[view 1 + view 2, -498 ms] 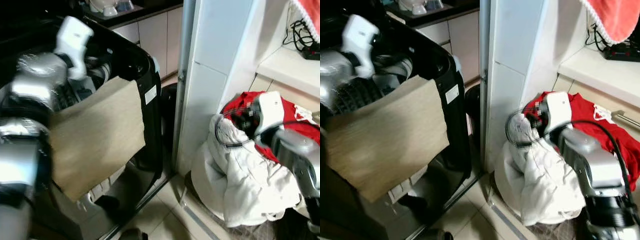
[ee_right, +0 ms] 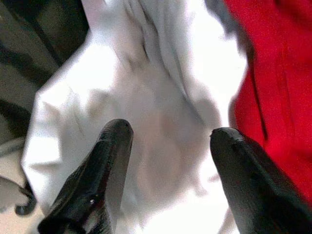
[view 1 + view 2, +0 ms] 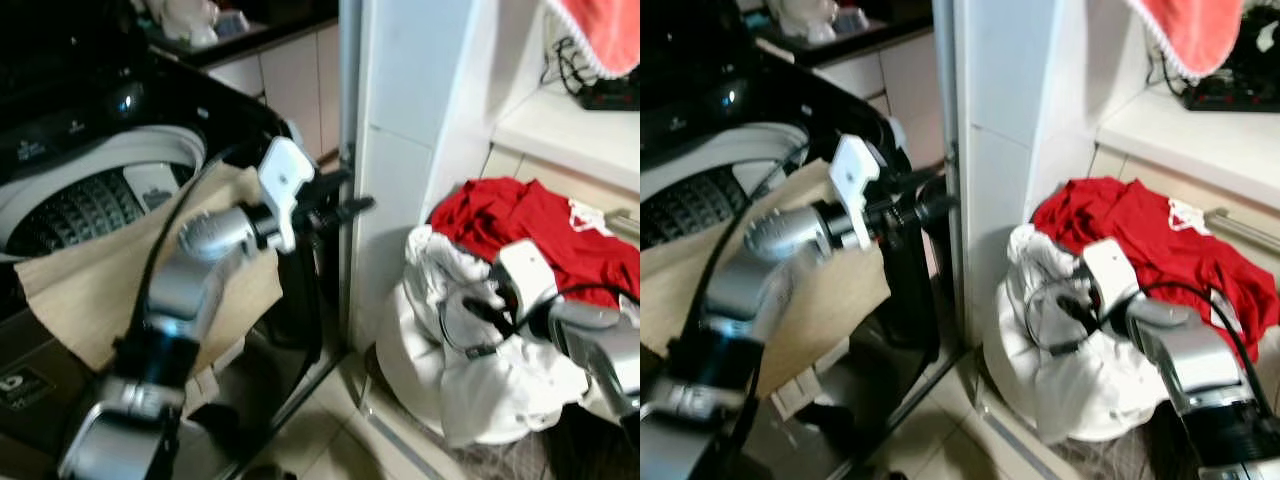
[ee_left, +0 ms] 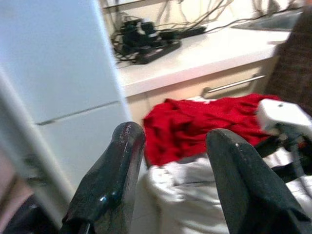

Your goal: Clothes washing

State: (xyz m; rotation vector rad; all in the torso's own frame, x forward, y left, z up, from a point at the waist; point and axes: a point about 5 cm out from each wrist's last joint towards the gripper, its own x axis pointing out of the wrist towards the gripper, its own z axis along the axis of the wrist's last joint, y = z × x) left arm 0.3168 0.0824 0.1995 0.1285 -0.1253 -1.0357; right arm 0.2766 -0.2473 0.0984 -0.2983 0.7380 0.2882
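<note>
White garment (image 3: 480, 370) heaped beside the red garment (image 3: 540, 225), right of the washing machine (image 3: 100, 190).
We see our right tool (image 2: 168, 141) spread open just above it; left tool (image 4: 170, 146) open, empty.

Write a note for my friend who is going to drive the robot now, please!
Left gripper: open, empty, held out past the washing machine toward the laundry pile.
Right gripper: open, empty, just over the white garment.
Things: a tan cloth hangs over the washer's front edge; the red garment lies atop the pile beside the white one.
Done: only the tan cloth is at the washer.
Left: grab the white and red garments and load them.
</note>
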